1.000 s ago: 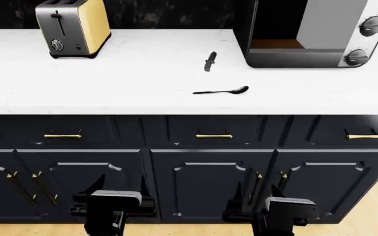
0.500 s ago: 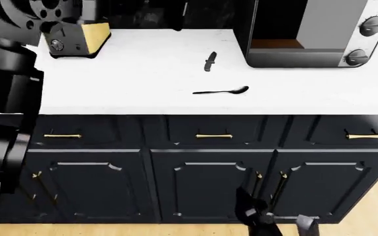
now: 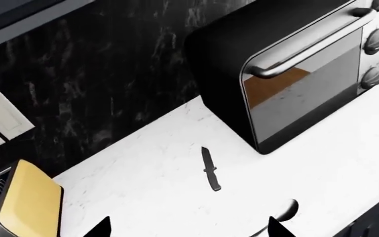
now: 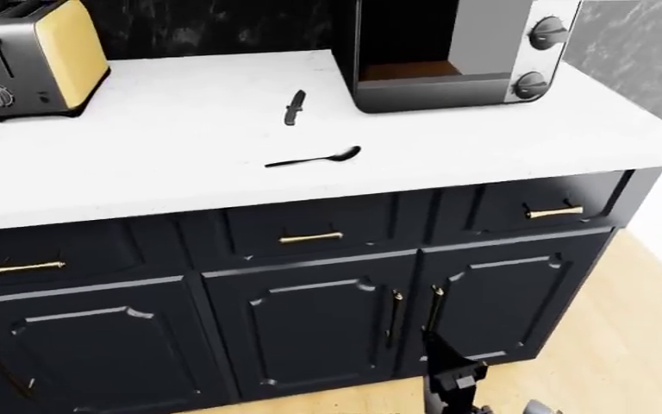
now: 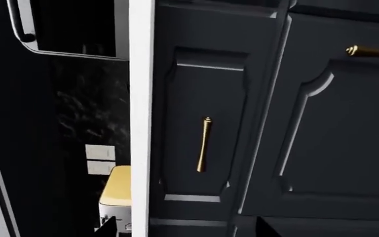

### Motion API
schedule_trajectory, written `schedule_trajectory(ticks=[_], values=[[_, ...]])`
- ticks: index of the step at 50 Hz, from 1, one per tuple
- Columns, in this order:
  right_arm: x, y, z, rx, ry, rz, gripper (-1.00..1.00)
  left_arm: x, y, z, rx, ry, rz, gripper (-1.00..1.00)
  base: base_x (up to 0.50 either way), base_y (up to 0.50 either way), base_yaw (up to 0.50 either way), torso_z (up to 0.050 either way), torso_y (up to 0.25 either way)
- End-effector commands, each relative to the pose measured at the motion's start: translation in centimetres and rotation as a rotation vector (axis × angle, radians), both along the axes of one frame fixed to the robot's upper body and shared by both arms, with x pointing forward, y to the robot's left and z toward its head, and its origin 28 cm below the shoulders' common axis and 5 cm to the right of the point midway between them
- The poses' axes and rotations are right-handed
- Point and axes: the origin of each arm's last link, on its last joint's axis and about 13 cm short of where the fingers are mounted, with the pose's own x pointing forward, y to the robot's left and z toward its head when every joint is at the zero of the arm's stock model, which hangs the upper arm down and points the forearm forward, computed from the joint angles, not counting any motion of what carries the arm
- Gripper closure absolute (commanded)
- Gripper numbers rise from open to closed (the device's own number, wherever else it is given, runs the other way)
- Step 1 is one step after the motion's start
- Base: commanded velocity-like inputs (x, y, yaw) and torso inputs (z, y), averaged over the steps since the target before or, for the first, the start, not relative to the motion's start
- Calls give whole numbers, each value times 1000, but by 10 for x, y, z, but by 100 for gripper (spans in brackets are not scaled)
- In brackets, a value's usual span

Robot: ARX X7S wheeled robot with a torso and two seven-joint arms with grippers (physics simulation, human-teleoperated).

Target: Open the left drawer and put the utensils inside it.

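Note:
The left drawer (image 4: pixel 78 246) is shut, its brass bar handle (image 4: pixel 27 267) below the toaster. On the white counter (image 4: pixel 170 164) lie the utensils: a black knife (image 4: pixel 296 108) (image 3: pixel 209 169) and, nearer the front edge, a black spoon (image 4: pixel 314 159), whose bowl (image 3: pixel 288 210) shows beside one fingertip. My left gripper (image 3: pixel 186 232) hovers open above the counter, short of the knife, and is out of the head view. My right gripper (image 4: pixel 458 388) (image 5: pixel 188 231) is open and empty, low in front of the cabinet doors.
A yellow toaster (image 4: pixel 38 60) (image 3: pixel 18 207) stands at the counter's left, a toaster oven (image 4: pixel 458 52) (image 3: pixel 288 74) at the back right. Middle (image 4: pixel 310 236) and right (image 4: pixel 553 210) drawer handles are shut too. The right wrist view faces a drawer front with a brass handle (image 5: pixel 203 144).
The head view has swung right, shifting counter and cabinets leftward. The left arm that filled its left side now shows only as a sliver at the left edge. The right gripper stays low at the bottom.

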Motion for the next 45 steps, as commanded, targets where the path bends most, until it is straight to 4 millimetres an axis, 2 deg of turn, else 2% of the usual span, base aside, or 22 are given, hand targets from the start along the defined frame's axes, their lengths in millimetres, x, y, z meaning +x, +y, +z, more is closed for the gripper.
schedule_trajectory(ticks=[1,19,20,23,35,45], values=[[0,1,-3,20,8,18,-100,-2,11,6,13,3,60,-100,0,0,-500,0,0],[1,2,-5,8,26,27,-100,-1,13,5,22,-1,84,-100,0,0,-500,0,0],[4,4,-5,-41,66,57,-100,-1,14,4,22,0,88,-100,0,0,0,0,0],[2,7,-2,-108,34,92,-100,1,15,2,23,2,95,-100,0,0,0,0,0],[3,5,-2,-88,34,70,-100,1,15,1,28,0,101,-100,291,437,0,0,0],[2,5,-4,-90,32,67,-100,4,15,-2,37,9,96,-100,523,187,0,0,0]])
